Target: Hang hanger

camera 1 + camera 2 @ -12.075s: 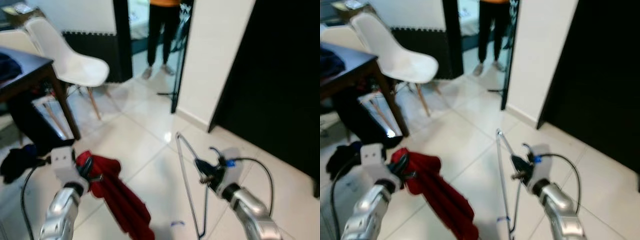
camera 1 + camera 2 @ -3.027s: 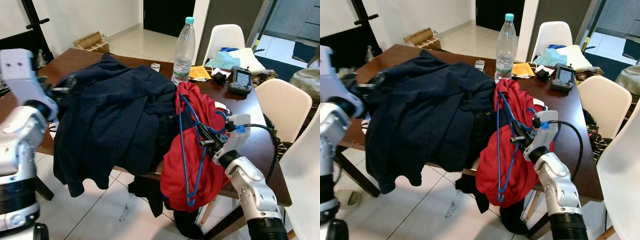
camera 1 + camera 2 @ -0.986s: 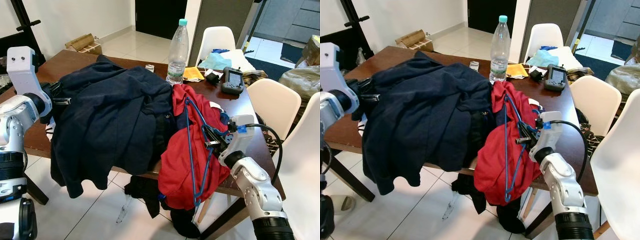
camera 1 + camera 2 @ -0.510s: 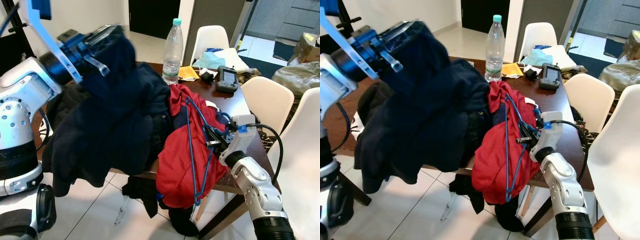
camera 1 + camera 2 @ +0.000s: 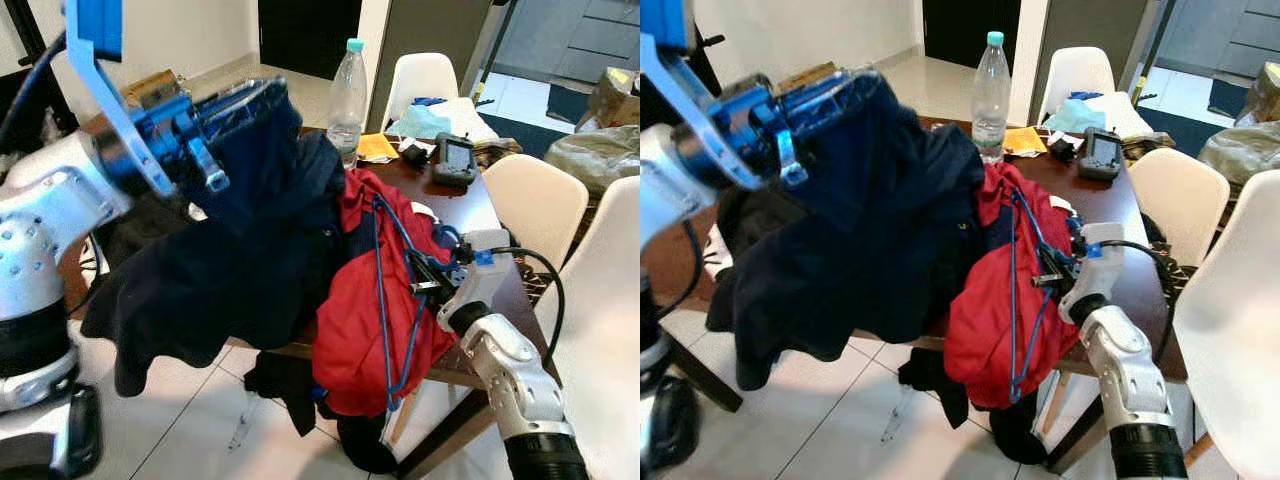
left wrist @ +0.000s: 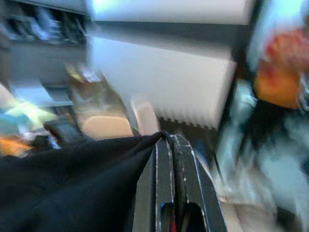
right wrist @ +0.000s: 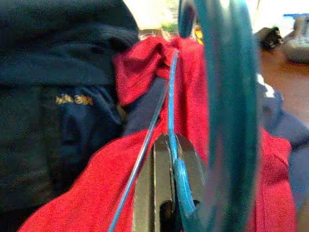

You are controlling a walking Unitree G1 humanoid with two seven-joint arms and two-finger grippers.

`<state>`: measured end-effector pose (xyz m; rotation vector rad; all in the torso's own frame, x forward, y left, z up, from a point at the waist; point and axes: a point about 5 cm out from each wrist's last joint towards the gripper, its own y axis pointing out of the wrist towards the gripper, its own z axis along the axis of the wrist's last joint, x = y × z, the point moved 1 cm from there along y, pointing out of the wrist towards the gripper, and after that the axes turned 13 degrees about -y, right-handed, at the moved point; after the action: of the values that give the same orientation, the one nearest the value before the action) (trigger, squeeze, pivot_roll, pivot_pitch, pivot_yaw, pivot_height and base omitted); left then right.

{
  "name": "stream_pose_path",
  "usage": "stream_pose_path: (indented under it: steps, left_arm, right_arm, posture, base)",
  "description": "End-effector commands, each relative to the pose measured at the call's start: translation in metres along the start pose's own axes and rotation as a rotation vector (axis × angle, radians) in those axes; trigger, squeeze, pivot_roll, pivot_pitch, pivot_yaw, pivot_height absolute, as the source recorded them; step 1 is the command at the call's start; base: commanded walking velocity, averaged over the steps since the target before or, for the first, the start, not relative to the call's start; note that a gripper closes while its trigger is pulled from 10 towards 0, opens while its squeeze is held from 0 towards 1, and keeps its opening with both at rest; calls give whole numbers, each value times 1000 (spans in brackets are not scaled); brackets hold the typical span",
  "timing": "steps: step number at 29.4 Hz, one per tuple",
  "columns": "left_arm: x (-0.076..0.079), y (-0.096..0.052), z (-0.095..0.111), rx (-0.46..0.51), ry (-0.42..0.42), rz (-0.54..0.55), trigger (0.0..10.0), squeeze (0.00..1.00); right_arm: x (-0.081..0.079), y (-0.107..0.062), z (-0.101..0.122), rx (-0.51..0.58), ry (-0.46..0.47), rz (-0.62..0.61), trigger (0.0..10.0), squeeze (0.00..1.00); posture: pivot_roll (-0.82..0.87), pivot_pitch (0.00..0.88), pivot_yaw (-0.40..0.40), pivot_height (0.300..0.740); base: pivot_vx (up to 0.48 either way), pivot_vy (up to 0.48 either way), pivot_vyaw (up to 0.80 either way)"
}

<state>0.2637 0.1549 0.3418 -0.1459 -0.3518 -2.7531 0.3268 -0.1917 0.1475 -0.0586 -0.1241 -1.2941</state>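
A blue wire hanger point(image 5: 381, 290) lies against a red garment point(image 5: 355, 320) that hangs over the near edge of the brown table point(image 5: 472, 208). My right gripper point(image 5: 416, 272) is shut on the hanger's wire near its hook. In the right wrist view the wire point(image 7: 170, 121) runs out from between the closed fingers point(image 7: 159, 164). A navy garment point(image 5: 230, 270) is draped over the table beside the red one. My left gripper point(image 5: 260, 97) is raised above the table and shut on a fold of it, and dark cloth point(image 6: 72, 188) meets the closed fingers point(image 6: 166, 164).
A water bottle point(image 5: 347, 92), a handheld device point(image 5: 456, 160) and small clutter sit on the table's far end. White chairs point(image 5: 537, 195) stand to the right and behind point(image 5: 423, 75). Dark clothing lies on the floor under the table point(image 5: 285, 380). A blurred person in orange point(image 6: 280, 72) is nearby.
My left arm has swung up from the table's left edge and lifted the navy garment toward the middle. The right gripper and hanger have moved from over the floor to the table.
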Motion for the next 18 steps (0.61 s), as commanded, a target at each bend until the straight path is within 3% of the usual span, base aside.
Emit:
stream_pose_path:
  steps: [1, 2, 3, 4, 5, 6, 9, 18]
  left_arm:
    - [16, -10, -12, -139, 14, -108, 0, 0]
    - [16, -10, -12, -139, 14, -108, 0, 0]
    - [23, -23, -19, -230, 11, -141, 0, 0]
    - [23, -23, -19, -230, 11, -141, 0, 0]
    - [27, -35, -21, -284, 0, -162, 0, 0]
    - [27, -35, -21, -284, 0, -162, 0, 0]
    - [42, -55, -19, -317, -49, -245, 0, 0]
    - [61, -60, -26, -296, -131, -389, 0, 0]
  right_arm:
    - [3, -2, -3, -14, -3, -12, 10000, 0]
    - [3, -2, -3, -14, -3, -12, 10000, 0]
    - [3, -3, -4, -16, -4, -12, 10000, 0]
    - [3, -3, -4, -16, -4, -12, 10000, 0]
    - [4, -3, -4, -18, -5, -12, 10000, 0]
    - [4, -3, -4, -18, -5, -12, 10000, 0]
    - [3, -1, -4, -19, -7, -5, 10000, 0]
    - [1, 0, -4, -19, -11, 9, 10000, 0]
  posture:
    - [110, 66, -36, 740]
    - [110, 66, -36, 740]
    - [114, 67, -38, 740]
    - [114, 67, -38, 740]
    - [115, 67, -38, 740]
    - [115, 67, -38, 740]
    - [119, 63, -40, 740]
    - [120, 54, -42, 740]
  base:
    - [0, 0, 0]
    - [0, 0, 0]
    - [0, 0, 0]
    - [0, 0, 0]
    - [0, 0, 0]
    - [0, 0, 0]
    - [0, 0, 0]
    - [0, 0, 0]
